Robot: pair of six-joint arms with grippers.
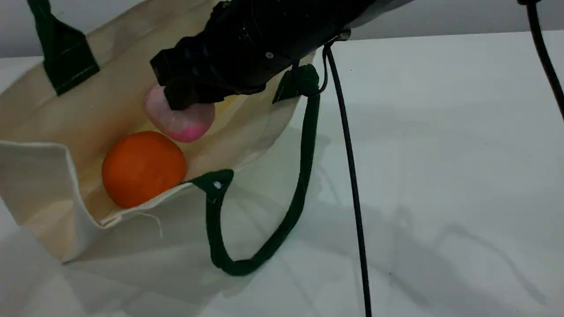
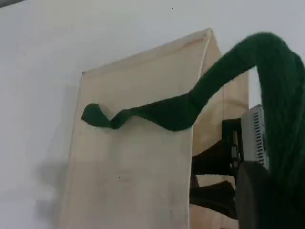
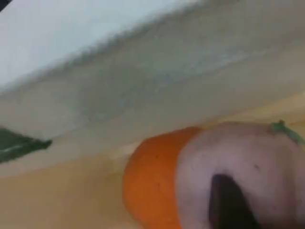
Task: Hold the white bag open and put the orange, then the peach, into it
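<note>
White bag (image 1: 39, 189) open; orange (image 1: 143, 167) inside, peach (image 1: 185, 123) just above in R jaws.

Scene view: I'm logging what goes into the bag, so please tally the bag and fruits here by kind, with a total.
white tote bag: 1
orange: 1
peach: 1
Total: 3

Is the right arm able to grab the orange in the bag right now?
Probably not yet: the right gripper holds the peach just above the orange, though the bag stands open.
</note>
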